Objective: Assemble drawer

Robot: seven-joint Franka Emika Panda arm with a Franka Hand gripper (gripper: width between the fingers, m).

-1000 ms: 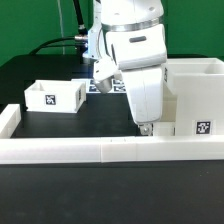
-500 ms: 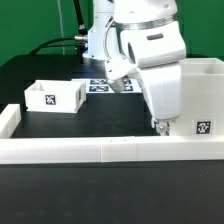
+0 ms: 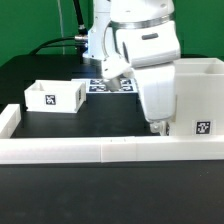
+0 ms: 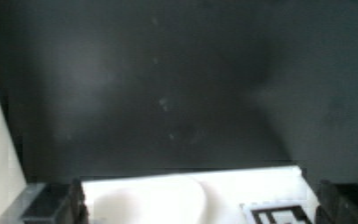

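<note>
In the exterior view the tall white housing (image 3: 196, 95) stands at the right, with its tag low on the front face. One small open-topped tray (image 3: 56, 95) with a tag sits at the left. The second tray is not visible there. My gripper (image 3: 155, 126) hangs low just in front of the housing's left edge. In the wrist view my gripper (image 4: 197, 205) has both fingers (image 4: 51, 205) spread wide, with a white tagged part (image 4: 185, 198) between them. A thin dark gap shows at each side. I cannot tell which part it is.
The long low white border wall (image 3: 100, 149) runs across the front and up the exterior view's left side. The marker board (image 3: 100, 87) lies behind the arm. Black table (image 4: 158, 90) fills most of the wrist view.
The arm shifted a little toward the exterior view's right, beside the housing, then eased slightly back left. The left tray has not moved.
</note>
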